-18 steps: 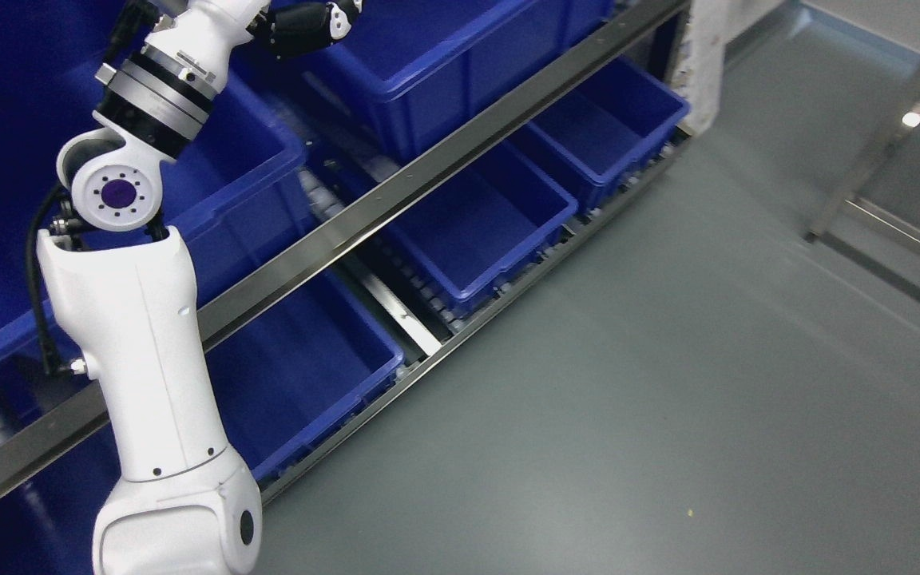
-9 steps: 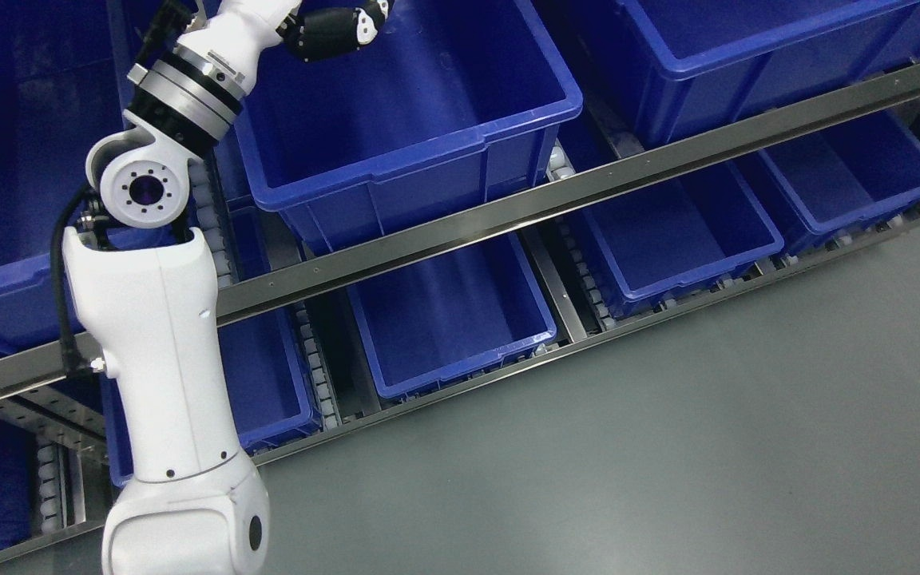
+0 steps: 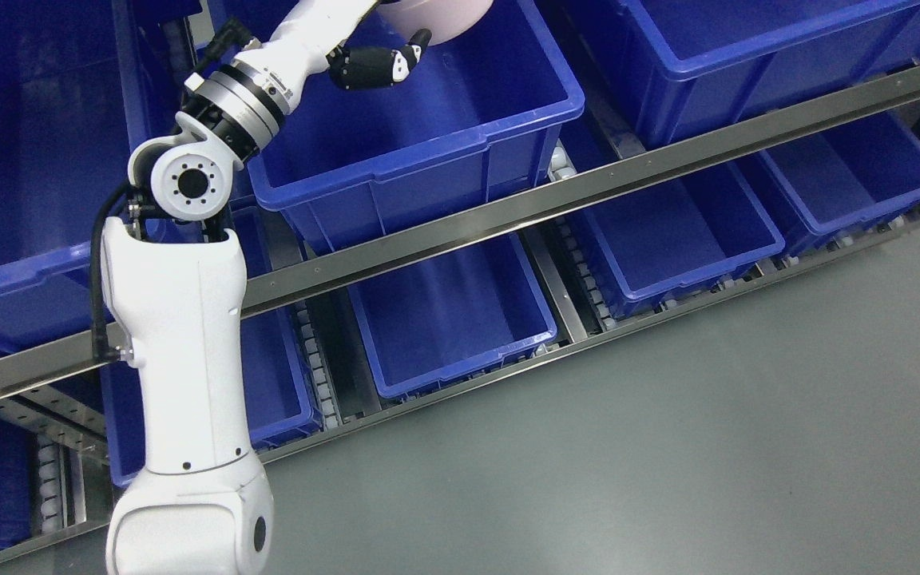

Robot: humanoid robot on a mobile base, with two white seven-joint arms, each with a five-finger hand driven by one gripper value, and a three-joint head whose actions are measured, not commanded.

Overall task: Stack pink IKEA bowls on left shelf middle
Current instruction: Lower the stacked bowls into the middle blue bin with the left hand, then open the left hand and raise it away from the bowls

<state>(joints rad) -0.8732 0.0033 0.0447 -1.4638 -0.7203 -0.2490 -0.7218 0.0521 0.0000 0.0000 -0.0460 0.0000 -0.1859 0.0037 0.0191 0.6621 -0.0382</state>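
Head view: a pale pink bowl (image 3: pixel 438 17) is seen at the top edge, above the blue bin (image 3: pixel 428 152) on the middle shelf. The left hand (image 3: pixel 376 65) is curled against its underside. A slip could be caused by so shallow a hold.

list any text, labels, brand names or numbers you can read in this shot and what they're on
None can be read. The blue bins show plain walls with no labels facing the camera. The left arm has a white shell with no print or logo visible. The pink bowl at the top edge shows only a plain underside. The metal shelf rail has only small holes, no markings.
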